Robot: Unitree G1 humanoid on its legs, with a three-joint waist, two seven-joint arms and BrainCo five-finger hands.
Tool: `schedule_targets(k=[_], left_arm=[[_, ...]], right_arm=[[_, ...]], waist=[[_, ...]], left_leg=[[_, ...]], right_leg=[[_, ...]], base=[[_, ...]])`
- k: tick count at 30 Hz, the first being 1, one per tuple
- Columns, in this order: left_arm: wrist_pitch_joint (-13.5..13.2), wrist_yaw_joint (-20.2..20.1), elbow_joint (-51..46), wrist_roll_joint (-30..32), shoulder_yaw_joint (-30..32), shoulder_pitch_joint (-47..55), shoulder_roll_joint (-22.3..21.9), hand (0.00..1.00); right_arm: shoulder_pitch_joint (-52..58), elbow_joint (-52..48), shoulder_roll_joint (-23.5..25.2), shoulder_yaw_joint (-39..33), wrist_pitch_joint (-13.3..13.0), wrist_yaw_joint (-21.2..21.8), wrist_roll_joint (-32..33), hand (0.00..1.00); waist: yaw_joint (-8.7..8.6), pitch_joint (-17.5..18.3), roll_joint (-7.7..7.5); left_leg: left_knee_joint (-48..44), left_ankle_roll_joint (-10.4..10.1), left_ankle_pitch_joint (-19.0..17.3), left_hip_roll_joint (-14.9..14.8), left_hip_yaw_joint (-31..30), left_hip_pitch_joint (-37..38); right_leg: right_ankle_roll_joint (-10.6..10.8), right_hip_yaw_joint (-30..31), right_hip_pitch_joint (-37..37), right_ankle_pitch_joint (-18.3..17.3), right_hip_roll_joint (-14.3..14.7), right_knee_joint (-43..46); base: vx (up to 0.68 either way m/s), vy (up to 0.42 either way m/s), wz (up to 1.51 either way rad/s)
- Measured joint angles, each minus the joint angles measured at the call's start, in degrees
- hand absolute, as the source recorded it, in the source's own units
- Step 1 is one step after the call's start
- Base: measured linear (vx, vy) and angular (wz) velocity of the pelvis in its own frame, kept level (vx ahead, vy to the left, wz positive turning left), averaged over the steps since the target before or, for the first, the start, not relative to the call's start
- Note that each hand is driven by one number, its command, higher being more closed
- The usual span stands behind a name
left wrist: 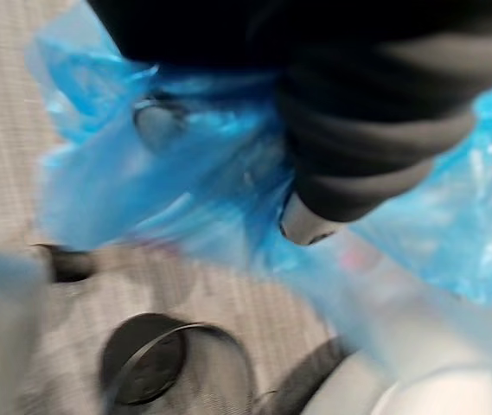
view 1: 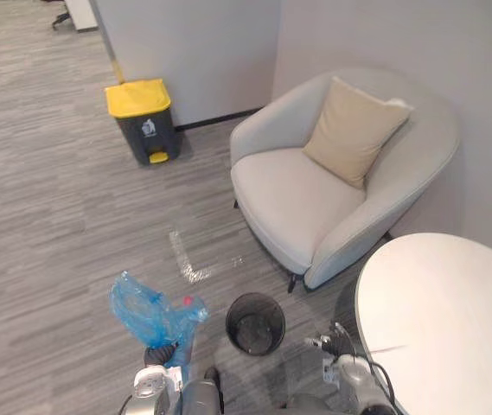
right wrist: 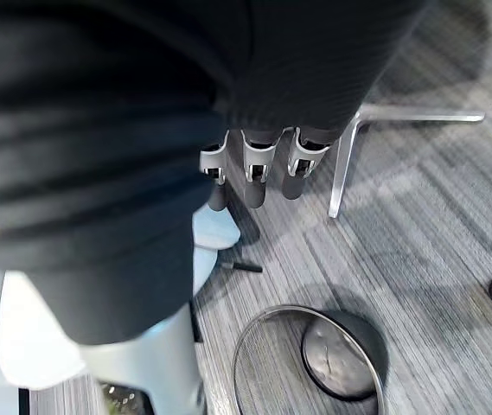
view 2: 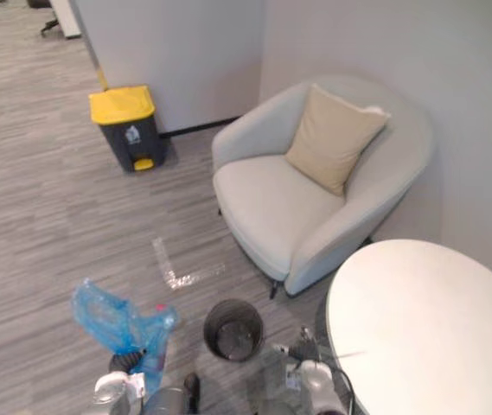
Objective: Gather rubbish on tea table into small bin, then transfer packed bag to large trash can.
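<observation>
A crumpled blue plastic bag [view 1: 146, 316] with something red inside hangs off the floor, and my left hand [view 1: 161, 354] is shut on its neck, left of the small bin. In the left wrist view the blue bag [left wrist: 185, 181] wraps round the hand [left wrist: 375, 147]. The small black mesh bin [view 1: 255, 322] stands on the floor between my arms, with no liner in it. My right hand [right wrist: 263, 169] hangs low beside the bin [right wrist: 310, 367], fingers straight and holding nothing. The large grey trash can [view 1: 142, 121] with a yellow lid stands far off by the wall, lid down.
The round white tea table [view 1: 453, 320] is at the right, its top bare. A light grey armchair [view 1: 315, 207] with a beige cushion [view 1: 354, 130] stands behind it. Open grey floor with a tape mark [view 1: 185, 259] lies between me and the trash can.
</observation>
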State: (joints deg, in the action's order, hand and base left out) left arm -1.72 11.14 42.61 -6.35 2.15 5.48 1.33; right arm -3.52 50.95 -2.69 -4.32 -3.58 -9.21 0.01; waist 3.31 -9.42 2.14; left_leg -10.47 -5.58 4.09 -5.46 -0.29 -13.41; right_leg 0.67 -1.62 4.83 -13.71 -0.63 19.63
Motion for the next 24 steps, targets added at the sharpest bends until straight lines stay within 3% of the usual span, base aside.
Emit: schedule_targets(k=[1,3,4,7,9,11,12,13,14,16,21,24], left_arm=[[0.0,0.0,0.0,0.0,-0.5,0.2,-0.3,1.0],[0.0,0.0,0.3,0.0,-0.9,0.3,-0.3,1.0],[0.0,0.0,0.3,0.0,-1.0,0.2,-0.4,1.0],[0.0,-0.1,0.1,0.0,-1.5,-0.2,-0.8,1.0],[0.0,-0.2,0.2,0.0,-2.3,-0.6,-1.0,1.0],[0.0,-0.2,0.7,0.0,-3.8,-1.4,-0.8,1.0],[0.0,-0.2,0.9,0.0,-3.9,-1.5,-0.8,1.0],[0.0,-0.2,1.7,0.0,-4.6,-1.7,0.5,1.0],[0.0,-0.2,2.0,0.0,-5.0,-1.5,0.9,1.0],[0.1,-0.2,2.7,0.0,-6.1,-1.5,3.4,1.0],[0.1,-0.1,3.1,0.1,-5.5,-1.1,4.5,1.0],[0.1,-0.1,3.0,0.1,-5.2,-0.2,4.5,1.0]], right_arm=[[1.1,0.1,0.3,0.0,0.2,-0.2,0.0,0.0],[1.7,0.4,0.4,-0.3,0.6,-0.6,-0.1,0.0],[1.7,0.3,0.5,-0.8,0.7,-0.7,-0.1,0.0],[1.8,0.4,-0.4,-2.6,0.8,-1.1,0.0,0.0],[2.4,0.5,-0.8,-3.0,0.8,-1.2,0.0,0.0],[2.6,1.9,-0.3,-4.2,0.8,-1.3,0.0,0.0],[2.7,2.0,-0.2,-4.3,0.8,-1.3,0.0,0.0],[2.9,2.8,0.8,-4.5,1.1,-1.7,0.0,0.0],[3.2,2.9,1.5,-4.5,1.1,-1.7,0.0,0.0],[3.5,4.2,2.8,-4.5,1.3,-1.9,0.0,0.0],[3.2,5.1,2.5,-4.5,1.6,-2.1,0.0,0.0],[3.1,5.1,2.4,-4.8,1.6,-2.1,0.0,0.0]], waist=[[0.0,-0.2,0.37],[-0.43,-0.5,0.18],[-0.68,-0.8,-0.33],[-0.96,-1.7,-1.86],[-1.65,-1.2,-0.88],[-2.06,-0.8,-0.24],[-2.3,-0.7,-0.02],[-2.64,-0.6,-1.01],[-2.64,-0.2,-1.5],[-2.98,0.6,-3.02],[-2.88,0.8,-3.07],[-2.81,0.8,-2.77]], left_leg=[[3.1,-0.7,1.4,-0.6,-1.3,0.5],[7.4,-1.7,0.3,-1.7,0.1,1.2],[7.0,-1.2,0.2,-1.7,1.2,0.9],[-5.9,1.5,-2.6,-0.3,5.6,1.0],[-11.4,1.6,-11.0,-2.1,9.1,3.7],[-10.8,1.6,-15.0,-3.2,11.9,6.9],[-9.3,1.1,-15.6,-3.2,12.1,7.8],[-2.9,0.8,-14.7,-1.1,11.5,9.1],[-1.6,0.9,-14.0,-0.1,11.4,9.3],[-0.3,2.3,-12.9,2.7,10.1,8.4],[-1.4,4.5,-14.7,4.9,10.0,8.3],[-6.3,5.2,-18.3,5.4,9.9,6.4]], right_leg=[[-0.9,-2.0,0.0,0.6,0.7,0.0],[-2.5,-5.3,0.0,2.7,0.3,-2.6],[-2.8,-6.0,0.0,3.2,-0.2,-3.4],[-3.0,-8.7,0.7,5.9,-3.8,-5.3],[-2.0,-11.4,1.3,8.1,-5.1,-7.4],[-0.1,-14.0,1.2,9.9,-6.3,-9.1],[0.3,-14.3,1.2,10.1,-6.5,-9.2],[2.3,-15.4,0.9,11.0,-7.6,-10.5],[2.6,-15.5,0.9,11.6,-8.1,-11.5],[4.0,-15.5,-0.1,14.5,-9.9,-15.1],[4.2,-14.9,-1.9,14.8,-11.3,-17.0],[6.6,-15.0,-0.6,11.9,-12.5,-12.9]], base=[[-0.29,-0.17,0.71],[-0.28,-0.111,0.71],[-0.28,-0.055,0.76],[-0.21,0.017,0.62],[-0.22,0.136,0.67],[-0.2,0.231,0.78],[-0.2,0.309,0.84],[-0.1,0.177,0.45],[-0.08,0.204,0.46],[-0.02,0.202,0.37],[0.02,0.143,0.11],[0.15,0.112,0.09]])
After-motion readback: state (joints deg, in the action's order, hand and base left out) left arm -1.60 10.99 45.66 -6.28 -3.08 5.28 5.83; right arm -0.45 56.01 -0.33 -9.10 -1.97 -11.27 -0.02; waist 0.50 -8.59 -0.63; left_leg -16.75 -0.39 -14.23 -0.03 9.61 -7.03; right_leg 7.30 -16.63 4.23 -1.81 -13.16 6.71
